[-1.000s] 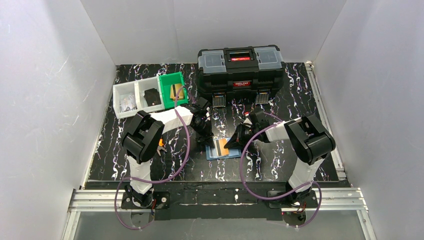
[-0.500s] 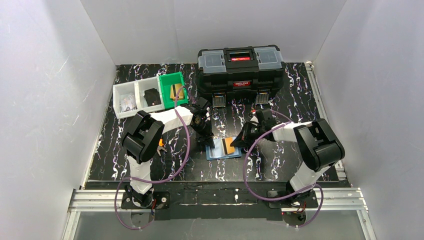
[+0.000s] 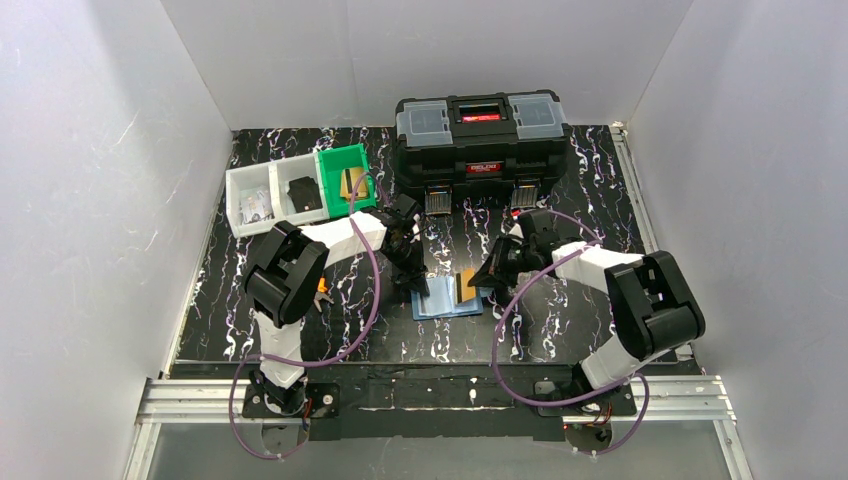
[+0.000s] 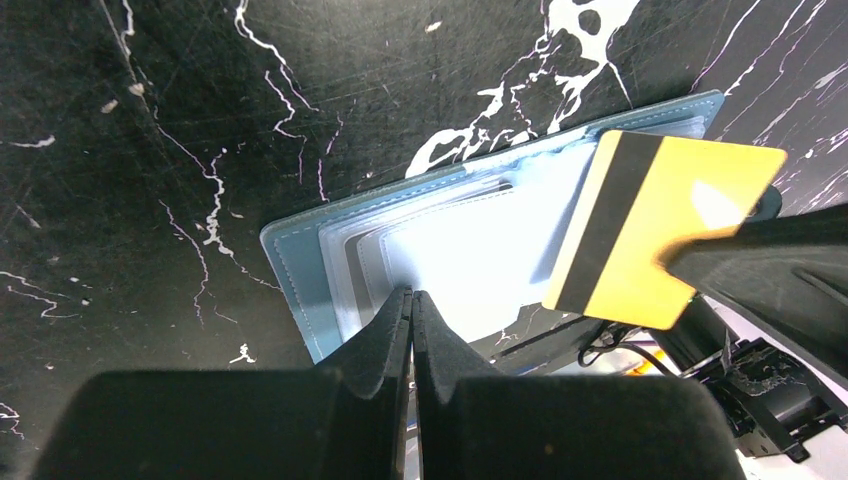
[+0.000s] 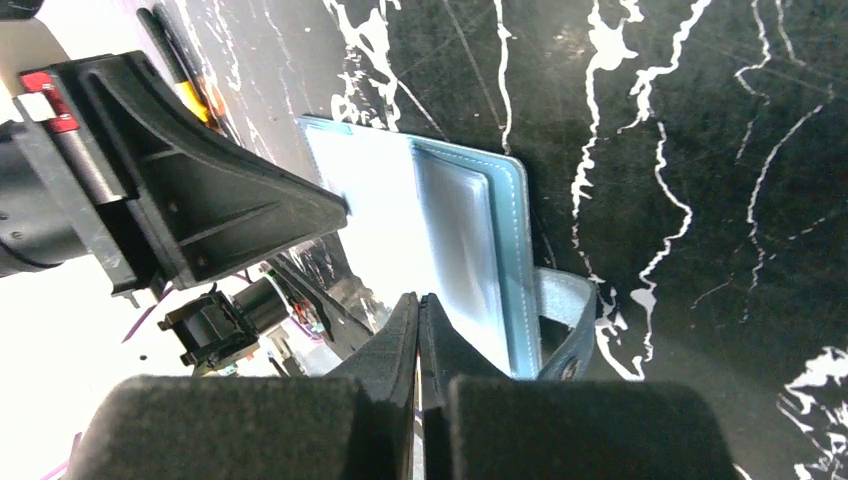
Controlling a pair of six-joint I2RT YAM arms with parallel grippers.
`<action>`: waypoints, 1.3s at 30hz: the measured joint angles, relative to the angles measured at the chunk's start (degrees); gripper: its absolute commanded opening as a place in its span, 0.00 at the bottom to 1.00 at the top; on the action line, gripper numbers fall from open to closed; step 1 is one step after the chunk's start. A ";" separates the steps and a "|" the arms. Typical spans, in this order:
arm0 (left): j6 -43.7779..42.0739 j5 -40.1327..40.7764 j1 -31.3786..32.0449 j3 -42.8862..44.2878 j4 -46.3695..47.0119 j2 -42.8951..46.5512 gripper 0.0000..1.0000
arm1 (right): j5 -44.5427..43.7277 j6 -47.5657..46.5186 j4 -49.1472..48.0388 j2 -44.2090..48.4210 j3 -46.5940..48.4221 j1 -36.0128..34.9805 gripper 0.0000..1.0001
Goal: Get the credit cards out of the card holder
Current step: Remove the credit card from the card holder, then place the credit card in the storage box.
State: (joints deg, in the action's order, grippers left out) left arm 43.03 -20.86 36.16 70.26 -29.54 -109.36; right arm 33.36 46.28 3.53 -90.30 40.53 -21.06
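R gripper (image 3: 484, 279), pinched on orange card (image 4: 665, 230), had slid it rightward, prob. nearly out of card holder (image 4: 300, 262); closed L gripper (image 4: 411, 300) pinned that.

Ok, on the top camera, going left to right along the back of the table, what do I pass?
white divided tray → green bin → black toolbox
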 measured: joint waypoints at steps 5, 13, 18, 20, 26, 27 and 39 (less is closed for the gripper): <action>-0.92 1.20 0.09 1.68 -2.34 -0.35 0.00 | -0.24 -0.48 3.21 2.27 2.45 0.00 0.01; -3.37 5.07 -0.09 8.96 -7.43 -1.36 0.67 | -0.02 -0.66 6.45 4.28 5.16 0.00 0.01; -2.05 2.69 -1.57 8.72 -6.54 2.78 0.76 | 1.60 0.50 7.10 5.62 6.01 0.00 0.01; -0.74 0.24 -2.60 7.17 -4.72 5.66 0.77 | 2.71 1.51 6.99 6.21 6.29 0.00 0.01; 5.57 -8.39 -6.32 -1.22 5.44 14.67 0.78 | 7.15 5.81 4.15 6.91 6.62 0.00 0.01; 6.19 -9.14 -6.56 -1.77 6.29 15.17 0.77 | 7.74 6.54 3.43 6.91 6.62 0.00 0.01; 16.90 -19.54 -7.10 -8.61 22.77 15.63 0.60 | 15.61 20.79 -15.02 5.81 5.38 -0.39 0.01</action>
State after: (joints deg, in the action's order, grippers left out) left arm 59.92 -40.40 29.06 61.65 -6.76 -93.73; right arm 48.97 67.07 -11.49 -84.49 45.91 -21.45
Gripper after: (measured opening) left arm 0.660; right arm 0.028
